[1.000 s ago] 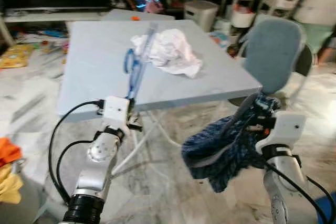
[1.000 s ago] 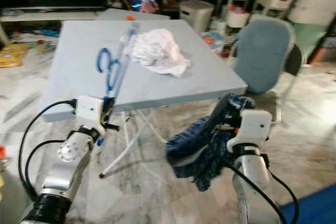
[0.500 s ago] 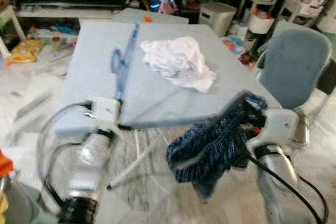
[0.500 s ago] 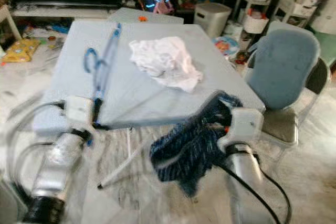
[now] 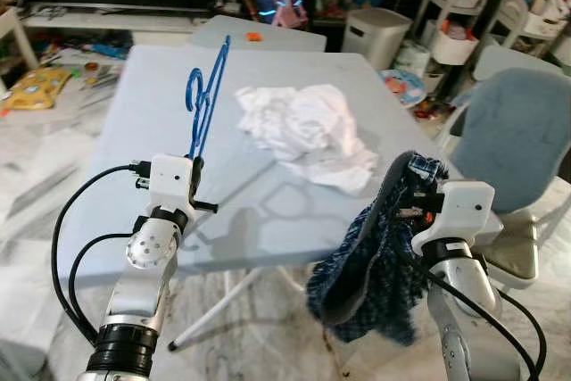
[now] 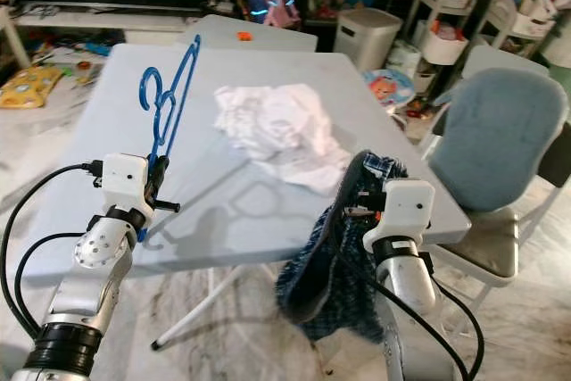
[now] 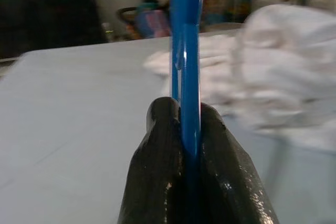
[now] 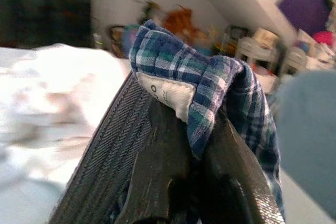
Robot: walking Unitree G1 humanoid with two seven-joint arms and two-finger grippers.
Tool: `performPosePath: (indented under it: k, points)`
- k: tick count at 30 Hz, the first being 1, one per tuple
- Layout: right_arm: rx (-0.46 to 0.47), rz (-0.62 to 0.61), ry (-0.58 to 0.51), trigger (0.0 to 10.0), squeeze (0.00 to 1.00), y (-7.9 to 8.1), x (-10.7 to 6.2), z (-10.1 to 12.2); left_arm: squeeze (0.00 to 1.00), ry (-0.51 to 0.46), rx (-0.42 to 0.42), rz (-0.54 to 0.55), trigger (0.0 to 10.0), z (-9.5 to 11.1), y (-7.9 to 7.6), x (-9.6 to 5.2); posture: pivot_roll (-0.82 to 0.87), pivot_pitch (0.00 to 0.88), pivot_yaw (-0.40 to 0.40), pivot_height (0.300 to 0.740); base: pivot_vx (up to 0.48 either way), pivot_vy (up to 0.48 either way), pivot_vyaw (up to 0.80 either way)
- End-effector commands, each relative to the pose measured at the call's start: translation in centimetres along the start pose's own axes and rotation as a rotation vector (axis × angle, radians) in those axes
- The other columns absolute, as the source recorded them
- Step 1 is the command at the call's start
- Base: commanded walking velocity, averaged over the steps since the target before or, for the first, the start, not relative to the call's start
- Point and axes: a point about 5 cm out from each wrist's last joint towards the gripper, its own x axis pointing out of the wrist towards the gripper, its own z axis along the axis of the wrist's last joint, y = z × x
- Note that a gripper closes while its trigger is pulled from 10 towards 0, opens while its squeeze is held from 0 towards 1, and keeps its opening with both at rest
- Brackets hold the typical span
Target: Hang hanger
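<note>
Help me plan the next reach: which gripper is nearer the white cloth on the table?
Right. The right gripper, shut on the plaid garment, sits just beside the white cloth; the left gripper, holding the blue hanger, is farther off.

Glossy blue plastic hanger (image 7: 185, 51), woven plaid cloth garment (image 8: 210, 85), seemingly matt grey table (image 5: 125, 158).

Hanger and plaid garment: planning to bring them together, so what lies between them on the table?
In the left eye view, a crumpled white cloth lies on the table between the blue hanger and plaid garment.
</note>
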Motion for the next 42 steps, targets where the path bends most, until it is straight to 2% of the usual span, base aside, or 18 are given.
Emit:
performPosePath:
  k: [1, 11, 14, 17, 19, 24, 28, 29, 30, 31, 35, 38, 40, 41, 42]
  points:
    - [0.007, 0.024, -0.033, 10.0, 0.0, 0.7, 0.3, 0.7, 0.0, 0.015, 0.014, 0.032, 10.0, -0.2, 0.8, -0.1, 0.15, 0.0, -0.104, 0.74, 0.0, 0.0, 0.0]
    - [-0.027, 0.066, -0.028, 10.0, 0.0, 0.7, 0.5, 0.8, 0.0, -0.001, 0.076, 0.098, 10.0, 0.1, 1.2, 0.1, 0.15, 0.0, -0.108, 0.74, 0.0, 0.0, 0.0]
    - [-0.038, 0.089, -0.059, 10.0, 0.0, 0.4, 1.3, 1.6, 0.0, -0.003, 0.101, 0.136, 10.0, 0.3, 1.6, 0.2, 0.15, 0.0, -0.107, 0.74, 0.0, 0.0, 0.0]
    - [-0.046, 0.133, -0.108, 10.0, 0.0, 0.5, 3.0, 3.1, 0.0, -0.001, 0.098, 0.135, 10.0, 0.4, 1.5, 0.4, 0.15, 0.0, -0.11, 0.74, 0.0, 0.0, 0.0]
    - [-0.023, 0.211, -0.191, 10.0, 0.0, 1.3, 5.8, 6.0, 0.0, 0.0, 0.095, 0.135, 10.0, 0.3, 1.4, 0.5, 0.15, 0.0, -0.111, 0.74, 0.0, 0.0, 0.0]
    - [0.002, 0.305, -0.263, 10.0, 0.0, 3.8, 9.1, 9.1, 0.0, -0.002, 0.095, 0.142, 10.0, 0.3, 1.2, 0.5, 0.16, 0.0, -0.12, 0.74, 0.0, 0.0, 0.0]
    - [0.052, 0.382, -0.325, 10.0, 0.0, 7.1, 11.1, 11.7, 0.0, -0.004, 0.095, 0.153, 10.0, 0.3, 1.1, 0.4, 0.18, 0.0, -0.132, 0.74, 0.0, 0.0, 0.0]
    - [0.118, 0.429, -0.368, 10.0, 0.0, 9.3, 11.7, 13.3, 0.0, -0.008, 0.097, 0.164, 10.0, 0.3, 1.2, 0.3, 0.19, 0.0, -0.139, 0.74, 0.0, 0.0, 0.0]
    - [0.155, 0.451, -0.4, 10.0, 0.0, 10.2, 11.8, 14.3, 0.0, -0.009, 0.099, 0.171, 10.0, 0.3, 1.3, 0.2, 0.2, 0.0, -0.141, 0.74, 0.0, 0.0, 0.0]
    - [0.237, 0.468, -0.454, 10.0, 0.0, 11.0, 11.8, 16.0, 0.0, -0.011, 0.101, 0.178, 10.0, 0.4, 1.5, 0.2, 0.21, 0.0, -0.145, 0.74, 0.0, 0.0, 0.0]
    - [0.365, 0.452, -0.532, 10.0, 0.0, 10.8, 11.7, 18.2, 0.0, -0.014, 0.104, 0.182, 10.0, 0.4, 1.6, 0.2, 0.21, 0.0, -0.149, 0.74, 0.0, 0.0, 0.0]
    - [0.382, 0.434, -0.545, 10.0, 0.0, 10.3, 11.7, 18.2, 0.0, -0.014, 0.104, 0.183, 10.0, 0.4, 1.5, 0.1, 0.21, 0.0, -0.15, 0.74, 0.0, 0.0, 0.0]
    - [0.323, 0.423, -0.515, 10.0, 0.0, 10.0, 11.7, 16.9, 0.0, -0.012, 0.103, 0.181, 10.0, 0.3, 1.5, 0.1, 0.2, 0.0, -0.148, 0.74, 0.0, 0.0, 0.0]
    - [0.262, 0.407, -0.447, 10.0, 1.0, 9.4, 11.6, 14.5, 0.0, -0.01, 0.098, 0.177, 10.0, 0.3, 1.3, 0.1, 0.2, 0.0, -0.146, 0.74, 0.0, 0.0, 0.0]
    - [0.228, 0.398, -0.398, 10.0, 1.0, 9.0, 11.4, 13.0, 0.0, -0.009, 0.095, 0.172, 10.0, 0.2, 1.1, 0.1, 0.19, 0.0, -0.146, 0.74, 0.0, 0.0, 0.0]
